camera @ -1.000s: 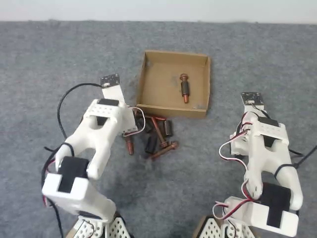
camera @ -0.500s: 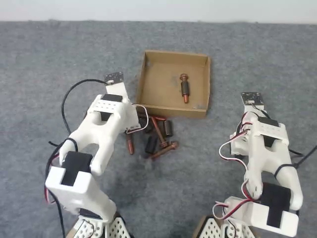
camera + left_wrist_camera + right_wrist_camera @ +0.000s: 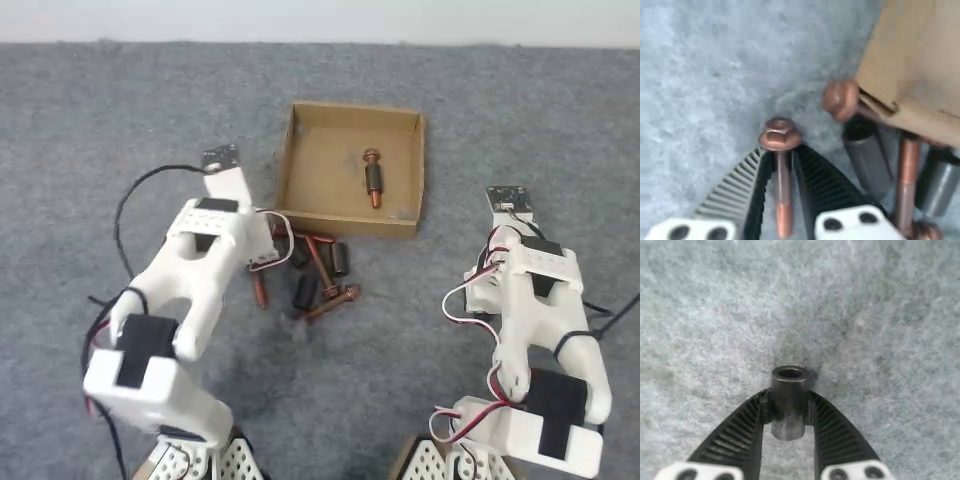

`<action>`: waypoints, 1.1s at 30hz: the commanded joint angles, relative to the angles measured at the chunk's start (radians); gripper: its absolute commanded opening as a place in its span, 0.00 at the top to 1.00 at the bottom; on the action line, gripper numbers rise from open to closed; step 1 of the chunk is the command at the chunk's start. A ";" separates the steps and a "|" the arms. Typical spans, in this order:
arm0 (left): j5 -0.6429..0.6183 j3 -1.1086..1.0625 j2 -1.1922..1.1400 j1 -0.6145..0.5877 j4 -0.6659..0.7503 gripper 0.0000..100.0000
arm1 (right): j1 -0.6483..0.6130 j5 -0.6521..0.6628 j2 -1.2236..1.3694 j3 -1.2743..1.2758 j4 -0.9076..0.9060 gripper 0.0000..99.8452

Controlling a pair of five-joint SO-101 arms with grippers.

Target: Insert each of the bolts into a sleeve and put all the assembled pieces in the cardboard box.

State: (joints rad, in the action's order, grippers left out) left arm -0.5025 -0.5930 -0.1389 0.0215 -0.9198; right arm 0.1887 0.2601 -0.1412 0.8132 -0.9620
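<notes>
- Your left hand point(image 3: 779, 159) was clamped on a bolt point(image 3: 780, 137); your right hand point(image 3: 788, 400) gripped a sleeve point(image 3: 788, 382), the two unjoined.
- Just beyond the left hand, loose bolts and sleeves point(image 3: 322, 265) lay waiting.
- Farther off, the cardboard box point(image 3: 345, 222) held one assembled piece point(image 3: 373, 178).

The cardboard box point(image 3: 910, 60) is cut off by the left wrist view's edge; in the high view one end of the bolt point(image 3: 260, 295) in the left tool point(image 3: 781, 157) is covered by the left arm, and the sleeve point(image 3: 788, 400) in the right tool point(image 3: 788, 407) by the right arm.
</notes>
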 commanded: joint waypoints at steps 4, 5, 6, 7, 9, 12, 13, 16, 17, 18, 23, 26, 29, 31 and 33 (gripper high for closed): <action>-0.006 -0.143 0.149 -0.063 0.224 0.99 | -0.090 0.015 -0.048 -0.006 0.065 0.99; -0.006 -0.145 0.150 -0.063 0.222 0.99 | -0.101 0.015 -0.048 -0.008 0.085 0.99; -0.006 -0.148 0.150 -0.063 0.222 0.99 | -0.110 0.015 -0.048 -0.008 0.116 0.99; -0.006 -0.150 0.150 -0.063 0.221 0.99 | -0.116 0.015 -0.048 -0.008 0.156 0.99; -0.006 -0.151 0.150 -0.063 0.219 0.99 | -0.125 0.017 -0.048 -0.008 0.251 0.99; -0.006 -0.160 0.150 -0.063 0.218 0.99 | -0.151 0.017 -0.048 -0.003 0.409 0.99; -0.006 -0.165 0.153 -0.063 0.221 0.99 | -0.159 0.015 -0.048 -0.003 0.458 0.99; -0.006 -0.168 0.155 -0.063 0.221 0.99 | -0.186 0.012 -0.048 -0.003 0.599 0.99; -0.006 -0.168 0.155 -0.063 0.221 0.99 | -0.199 0.011 -0.048 -0.003 0.645 0.99; -0.006 -0.168 0.153 -0.063 0.221 0.99 | -0.208 0.011 -0.047 -0.003 0.688 0.99; -0.006 -0.168 0.153 -0.064 0.221 0.99 | -0.237 0.015 -0.012 -0.003 0.963 0.99; -0.006 -0.168 0.155 -0.064 0.221 0.99 | -0.262 0.015 0.064 -0.005 1.176 0.99; -0.006 -0.168 0.155 -0.064 0.221 0.99 | -0.289 0.015 0.165 -0.009 1.380 0.99; -0.006 -0.168 0.155 -0.064 0.222 0.99 | -0.305 0.017 0.228 -0.011 1.521 0.99; -0.006 -0.168 0.155 -0.064 0.222 0.99 | -0.318 0.017 0.288 -0.021 1.656 0.99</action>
State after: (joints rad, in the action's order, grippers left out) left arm -0.5056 -0.7649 -0.0407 -0.0215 -0.7188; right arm -0.1089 0.2601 0.1197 0.8147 0.4864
